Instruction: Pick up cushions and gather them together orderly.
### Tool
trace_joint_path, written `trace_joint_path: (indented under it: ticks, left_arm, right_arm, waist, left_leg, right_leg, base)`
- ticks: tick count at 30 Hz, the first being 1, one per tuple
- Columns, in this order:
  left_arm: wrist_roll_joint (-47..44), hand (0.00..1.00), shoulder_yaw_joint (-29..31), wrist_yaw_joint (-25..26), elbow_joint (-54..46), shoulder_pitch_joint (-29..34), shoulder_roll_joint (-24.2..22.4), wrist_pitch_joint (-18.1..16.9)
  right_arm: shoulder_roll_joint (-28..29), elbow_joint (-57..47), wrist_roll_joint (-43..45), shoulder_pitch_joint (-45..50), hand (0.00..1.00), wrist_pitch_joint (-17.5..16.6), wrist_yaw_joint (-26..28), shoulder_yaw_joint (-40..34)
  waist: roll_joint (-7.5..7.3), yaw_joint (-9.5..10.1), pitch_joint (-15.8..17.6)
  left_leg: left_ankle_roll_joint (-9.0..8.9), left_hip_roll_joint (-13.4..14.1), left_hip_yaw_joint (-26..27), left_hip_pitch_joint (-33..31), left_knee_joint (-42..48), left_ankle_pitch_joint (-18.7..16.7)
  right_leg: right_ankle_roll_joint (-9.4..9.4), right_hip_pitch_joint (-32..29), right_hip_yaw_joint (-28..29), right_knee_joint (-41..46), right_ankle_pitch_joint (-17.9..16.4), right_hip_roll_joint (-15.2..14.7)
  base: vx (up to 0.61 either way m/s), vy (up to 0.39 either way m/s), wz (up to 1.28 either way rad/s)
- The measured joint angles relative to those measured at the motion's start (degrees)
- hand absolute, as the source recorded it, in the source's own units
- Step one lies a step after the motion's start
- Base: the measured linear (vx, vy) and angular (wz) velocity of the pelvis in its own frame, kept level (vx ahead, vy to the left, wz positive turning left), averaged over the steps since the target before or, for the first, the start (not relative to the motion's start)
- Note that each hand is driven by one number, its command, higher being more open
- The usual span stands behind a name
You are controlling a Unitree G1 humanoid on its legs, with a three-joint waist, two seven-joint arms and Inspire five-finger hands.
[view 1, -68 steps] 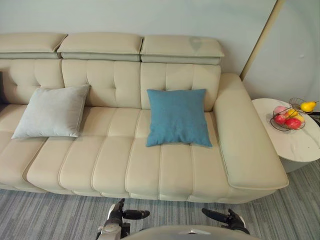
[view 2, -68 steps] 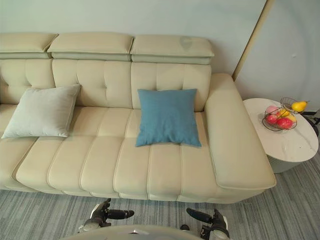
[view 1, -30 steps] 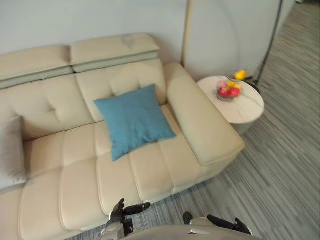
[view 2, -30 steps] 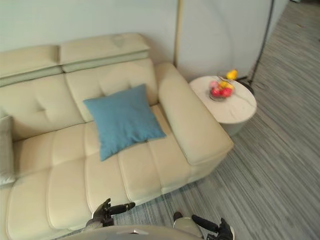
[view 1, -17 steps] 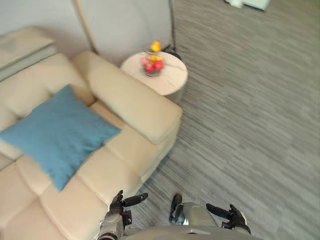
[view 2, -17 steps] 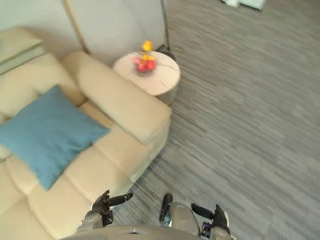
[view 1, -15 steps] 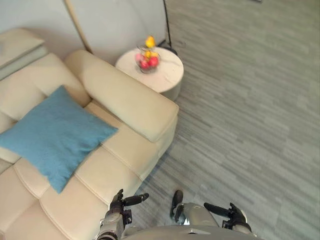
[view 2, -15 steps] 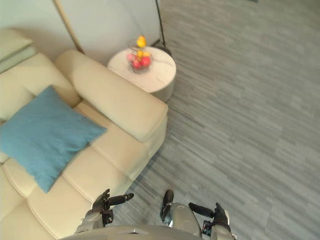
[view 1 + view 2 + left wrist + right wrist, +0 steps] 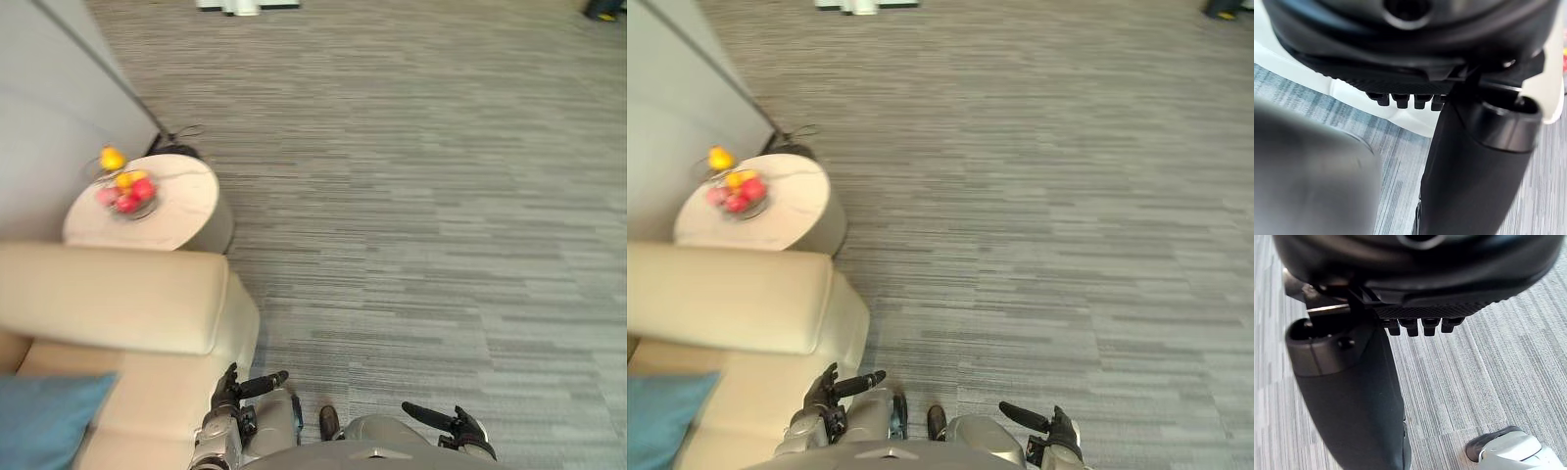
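Hanging low, loose-fingered and empty: left hand point(image 9: 233, 389), right hand point(image 9: 451, 423). Nothing carried, probably for want of reach, with blue cushion point(image 9: 39, 421) lying apart on sofa point(image 9: 108, 299) seat, not yet picked up.

surfaces and finishes, sofa end

sofa point(image 9: 108, 299): cream, smooth, leather-like, soft sheen; cushion point(image 9: 39, 421): blue woven cloth, matt; side table point(image 9: 181, 196): pale smooth top (stone or imitation, cannot tell); bowl point(image 9: 140, 211): thin wire; fruit point(image 9: 142, 188): glossy skins; floor point(image 9: 421, 196): grey streaked carpet, matt; left hand point(image 9: 238, 388) and right hand point(image 9: 449, 425): dark matt plastic.
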Motion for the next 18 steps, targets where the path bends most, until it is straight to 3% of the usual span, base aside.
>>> trace_joint_path:
  ticks: [2,3,5,7,8,9,10,11,12,14,15,18]
  left_arm:
    - [0.15,1.00,-0.02,-0.12,0.02,0.62,0.33,0.42]
    - [0.15,1.00,-0.03,-0.38,0.08,0.81,0.67,0.54]
    - [0.15,1.00,-0.02,-0.50,0.24,1.07,0.94,0.68]
    - [0.11,1.00,-0.22,-0.45,1.06,0.74,0.85,0.79]
    - [0.06,1.00,-0.66,-0.26,1.74,0.42,0.80,1.16]
    - [0.05,1.00,-0.73,-0.23,1.88,0.41,0.80,1.18]
    - [-0.12,1.00,-1.48,-0.03,3.10,-0.30,1.02,1.18]
    - [-1.15,1.00,-3.15,0.15,3.85,-1.15,2.04,1.17]
    - [-1.40,1.00,-3.50,0.09,4.79,-1.49,2.97,1.25]
    - [-1.72,1.00,-5.25,-0.28,5.03,-2.37,2.40,1.16]
    - [-1.71,1.00,-5.91,-1.20,4.81,-1.79,1.85,1.23]
    - [-1.66,1.00,-7.34,-1.33,3.89,-1.25,2.22,1.07]
  right_arm:
    - [0.78,-1.27,-0.01,1.94,1.00,0.10,-0.05,0.11]
    - [1.18,-1.52,-0.02,2.43,1.00,0.09,-0.02,0.15]
    - [1.23,-1.73,-0.02,2.56,1.00,0.15,0.20,0.14]
    - [1.17,-2.59,-0.03,2.35,1.00,0.10,0.73,0.11]
    - [0.64,-2.77,-0.04,1.61,1.00,-0.09,1.41,0.11]
    - [0.54,-2.82,-0.04,1.55,1.00,-0.14,1.45,0.12]
    - [0.19,-3.07,-0.04,1.01,1.00,-0.70,1.36,0.16]
    - [0.68,-2.79,-0.05,0.01,1.00,-1.03,1.08,0.71]
    - [0.85,-2.22,0.31,-0.65,1.00,-1.12,1.34,1.46]
    - [0.13,-1.08,-0.06,-1.64,1.00,-1.40,1.04,1.82]
    - [-0.17,0.42,-0.10,-2.57,1.00,-1.17,0.86,2.42]
    - [-0.81,2.89,-0.06,-3.08,1.00,-1.16,0.79,2.26]
  waist:
    - [-0.77,0.10,-1.69]
    - [-1.38,0.17,-2.35]
    - [-2.20,0.25,-3.10]
    - [-2.12,0.79,-3.23]
    - [-1.01,0.88,-3.10]
    - [-0.82,0.87,-3.13]
    - [-0.04,0.79,-3.30]
    - [-0.64,0.67,-3.39]
    - [-0.96,0.20,-3.63]
    - [-0.52,-0.56,-3.51]
    - [-1.63,-0.24,-3.05]
    - [-1.37,-0.25,-2.73]
  left_leg:
    - [0.74,0.23,1.94,1.76,0.44,1.60]
    - [-0.05,0.64,4.01,3.04,0.37,1.73]
    - [0.63,1.12,8.14,6.14,-1.14,1.05]
    - [1.26,1.05,10.66,10.65,-2.81,0.68]
    - [1.34,1.89,11.50,14.65,-4.93,0.63]
    - [1.34,2.05,11.56,15.12,-5.23,0.63]
    - [1.32,3.41,12.81,17.59,-6.76,0.62]
    - [1.08,4.33,15.59,18.97,-6.84,0.48]
    - [0.05,4.92,17.17,19.61,-6.30,-0.14]
    - [-0.33,6.33,17.29,17.94,-1.35,1.12]
    - [-3.65,4.32,16.44,17.44,-2.57,-2.88]
    - [-2.84,0.22,15.87,16.50,-7.64,-4.11]
  right_leg:
    - [0.51,0.43,3.74,2.64,-2.36,0.31]
    - [1.72,-0.30,5.39,5.67,-4.03,0.27]
    - [7.31,-2.72,6.02,14.00,-7.51,-0.33]
    - [8.50,-5.29,0.57,23.32,-9.06,-4.34]
    - [9.43,-6.99,-5.82,27.06,-10.07,-9.09]
    - [9.47,-7.29,-6.77,27.25,-10.28,-9.78]
    - [9.28,-9.29,-15.15,26.04,-11.17,-14.24]
    - [9.36,-10.00,-25.69,16.55,-9.52,-18.68]
    - [7.22,-8.99,-29.70,12.15,-6.38,-19.25]
    - [5.94,-8.09,-31.24,11.96,-5.72,-18.64]
    - [4.88,-6.52,-29.36,11.00,-6.05,-19.10]
    - [4.49,-1.02,-27.15,6.58,-6.28,-18.27]
  base:
    - [0.39,0.081,-1.28]
    - [0.38,0.066,-1.01]
    - [0.41,0.079,-1.12]
    - [0.40,0.091,-1.25]
    - [0.35,0.046,-1.07]
    - [0.41,0.000,-1.24]
    - [0.32,-0.092,-0.98]
    - [0.41,-0.177,-1.15]
    - [0.36,-0.208,-0.64]
    - [0.32,-0.234,-0.25]
    - [0.20,-0.160,-0.35]
    - [0.19,-0.068,-0.40]
